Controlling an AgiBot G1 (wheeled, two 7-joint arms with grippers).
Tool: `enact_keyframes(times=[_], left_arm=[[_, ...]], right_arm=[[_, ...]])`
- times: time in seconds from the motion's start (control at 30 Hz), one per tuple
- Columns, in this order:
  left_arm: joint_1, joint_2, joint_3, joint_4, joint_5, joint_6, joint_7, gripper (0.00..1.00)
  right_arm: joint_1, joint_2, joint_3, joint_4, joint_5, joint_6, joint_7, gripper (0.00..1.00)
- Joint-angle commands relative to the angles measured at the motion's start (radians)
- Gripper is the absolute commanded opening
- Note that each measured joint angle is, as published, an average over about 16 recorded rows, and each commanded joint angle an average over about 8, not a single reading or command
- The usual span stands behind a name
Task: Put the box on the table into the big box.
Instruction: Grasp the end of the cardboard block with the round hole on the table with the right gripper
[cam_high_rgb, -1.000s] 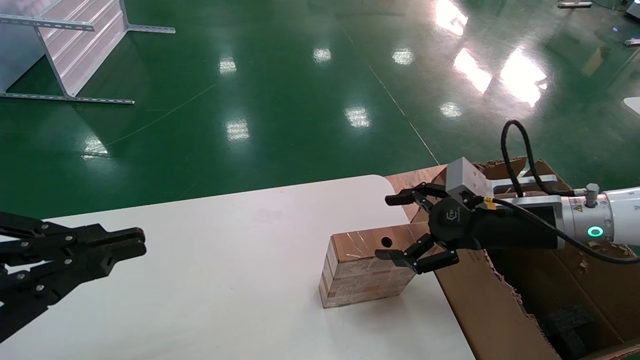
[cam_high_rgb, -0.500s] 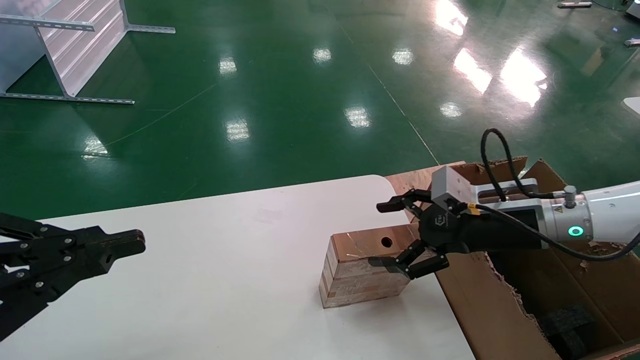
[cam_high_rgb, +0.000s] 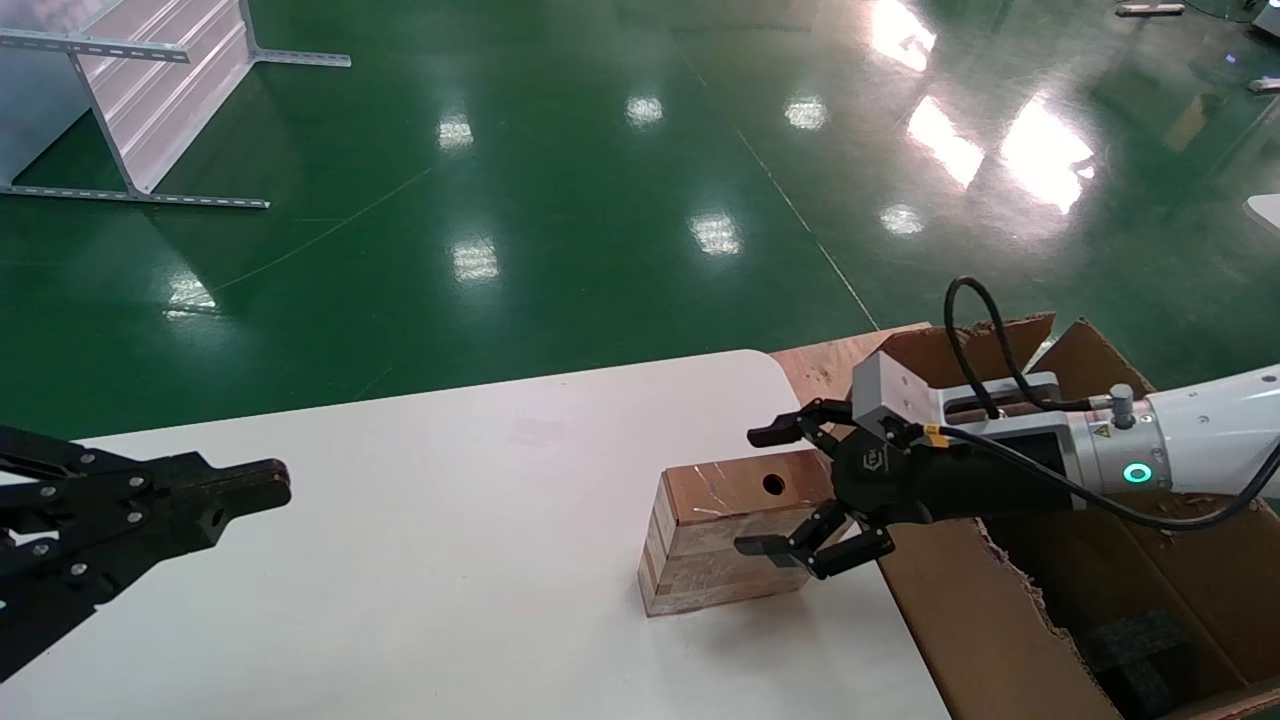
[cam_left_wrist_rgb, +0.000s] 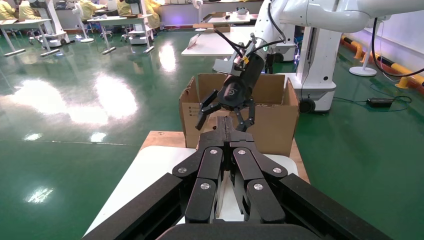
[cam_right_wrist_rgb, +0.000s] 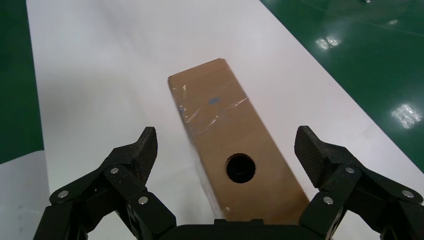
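The small brown-copper box (cam_high_rgb: 725, 528) with a round hole in its top stands on the white table (cam_high_rgb: 420, 540) near its right edge; it also shows in the right wrist view (cam_right_wrist_rgb: 232, 145). My right gripper (cam_high_rgb: 765, 492) is open, its jaws spread wide on either side of the box's right end, not touching it (cam_right_wrist_rgb: 227, 152). The big box (cam_high_rgb: 1010, 620), a torn cardboard carton with black foam inside, stands just right of the table. My left gripper (cam_high_rgb: 270, 485) is shut and empty over the table's left side.
Glossy green floor lies beyond the table. A metal frame (cam_high_rgb: 150, 100) stands far back left. In the left wrist view the carton (cam_left_wrist_rgb: 272, 117) and the other arm's gripper (cam_left_wrist_rgb: 227, 107) show beyond my shut fingers (cam_left_wrist_rgb: 227, 135).
My right gripper has moved slightly left and down, staying around the small box's right end. The left arm has not moved.
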Motion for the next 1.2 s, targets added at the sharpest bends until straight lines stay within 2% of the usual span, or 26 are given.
enact_keyframes(times=[0.03, 1.2], left_arm=[[0.0, 0.0, 0.0, 0.0, 0.0, 0.0, 0.0, 0.0], [0.0, -0.001, 0.001, 0.0, -0.001, -0.001, 0.001, 0.0]], right_arm=[[0.002, 0.003, -0.009, -0.001, 0.005, -0.002, -0.003, 1.0], [0.057, 0.005, -0.114, -0.073, 0.048, 0.011, -0.054, 1.0]])
